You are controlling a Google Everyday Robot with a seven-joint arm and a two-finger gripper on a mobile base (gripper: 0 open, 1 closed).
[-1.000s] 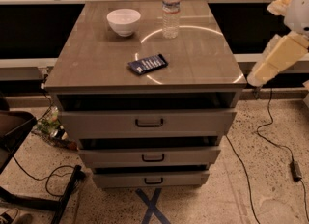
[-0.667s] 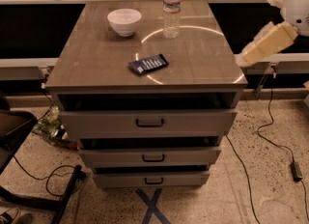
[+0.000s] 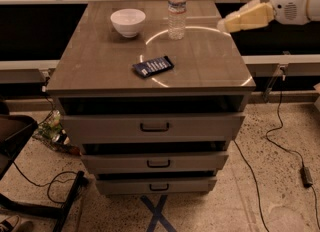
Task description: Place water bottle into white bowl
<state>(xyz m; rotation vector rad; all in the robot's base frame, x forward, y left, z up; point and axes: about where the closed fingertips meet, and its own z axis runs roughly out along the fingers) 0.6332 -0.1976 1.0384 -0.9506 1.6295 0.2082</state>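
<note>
Upright water bottle [image 3: 177,12] near white bowl [image 3: 128,22]

Gripper [image 3: 226,24] hovers right of water bottle [image 3: 177,8].

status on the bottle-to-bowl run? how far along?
Done: nothing yet. The water bottle stands upright on the cabinet top, right of the white bowl and apart from it; the bowl looks empty. In hand: the gripper hovers over the top's right rear edge, right of the bottle, not touching it. Left: reach, grasp, lift, set the bottle in the bowl.
</note>
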